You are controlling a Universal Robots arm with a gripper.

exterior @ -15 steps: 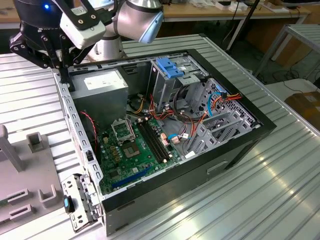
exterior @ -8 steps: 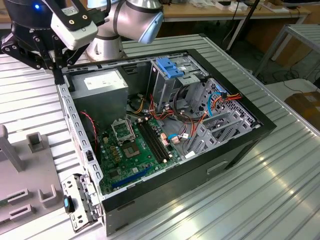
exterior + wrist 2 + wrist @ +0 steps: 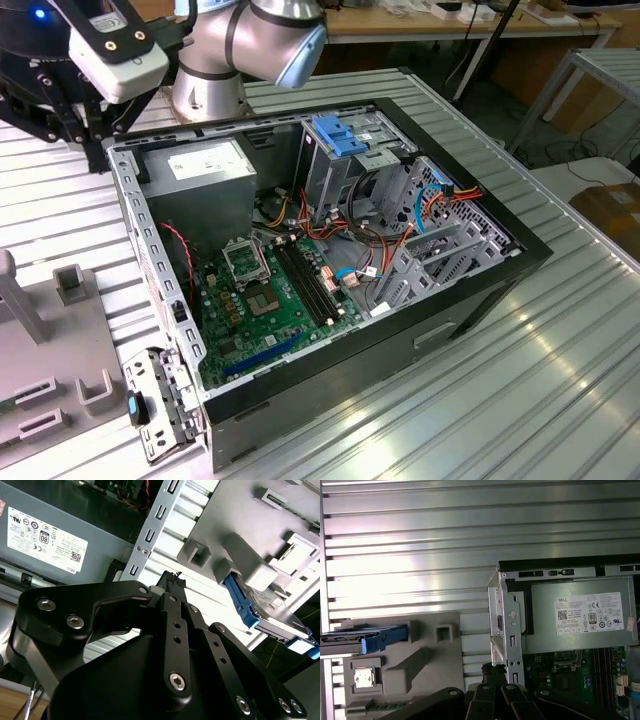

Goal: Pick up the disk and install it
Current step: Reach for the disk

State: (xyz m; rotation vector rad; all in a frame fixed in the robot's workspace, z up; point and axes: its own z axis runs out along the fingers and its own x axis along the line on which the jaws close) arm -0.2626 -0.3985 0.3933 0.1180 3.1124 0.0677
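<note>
Pincer (image 3: 493, 669), its 2 black fingers together on nothing, hovers over the corner of the open black metal computer case (image 3: 509, 615). Well apart from it, the dark grey metal disk (image 3: 347, 639) with its blue plastic bracket (image 3: 382, 636) stands on edge in a pale grey fixture plate (image 3: 447, 670). Reaching it well likely means spreading the fingers early and squaring them to the drive's flat faces.
</note>
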